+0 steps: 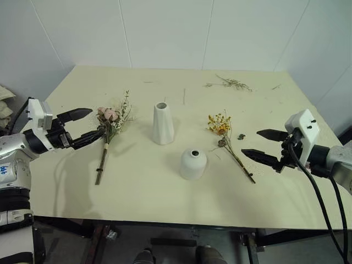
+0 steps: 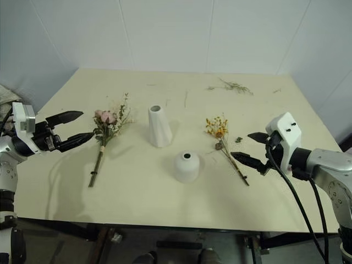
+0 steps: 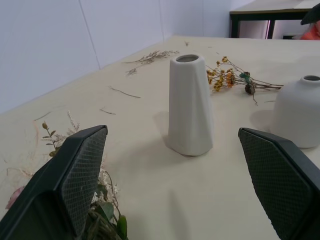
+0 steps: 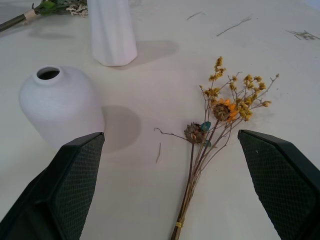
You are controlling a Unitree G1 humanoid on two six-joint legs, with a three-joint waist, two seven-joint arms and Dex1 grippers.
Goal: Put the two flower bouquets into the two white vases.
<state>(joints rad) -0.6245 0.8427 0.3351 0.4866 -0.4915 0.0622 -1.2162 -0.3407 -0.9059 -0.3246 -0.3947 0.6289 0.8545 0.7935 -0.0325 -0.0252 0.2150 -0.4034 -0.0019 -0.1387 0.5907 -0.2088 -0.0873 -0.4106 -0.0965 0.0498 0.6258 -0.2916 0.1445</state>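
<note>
Matte white ceramic is standing empty at the middle of the cream table (image 1: 165, 203): the tall tapered vase (image 1: 163, 124) and, nearer the robot and a little to its right, the short dome vase (image 1: 193, 164) are both showing open, unfilled mouths. Neither bunch is in a vase yet, so the whole task is lying ahead.

The pink-and-cream bouquet (image 1: 109, 127) is lying flat to the left of the tall vase, blooms pointing away from the robot and its stem trailing toward the near edge. The left gripper (image 1: 83, 126) is hovering just beside its flower end with fingers spread wide, holding nothing. The thin yellow-orange bouquet (image 1: 226, 139) is lying flat to the right of the dome vase, and the right gripper (image 1: 264, 144) is waiting near its stem end, jaws likewise wide and empty.

Loose dried sprigs (image 1: 231, 83) are resting at the far edge, well apart from everything.

Both pickups and both insertions are, by my reading, still to come.
</note>
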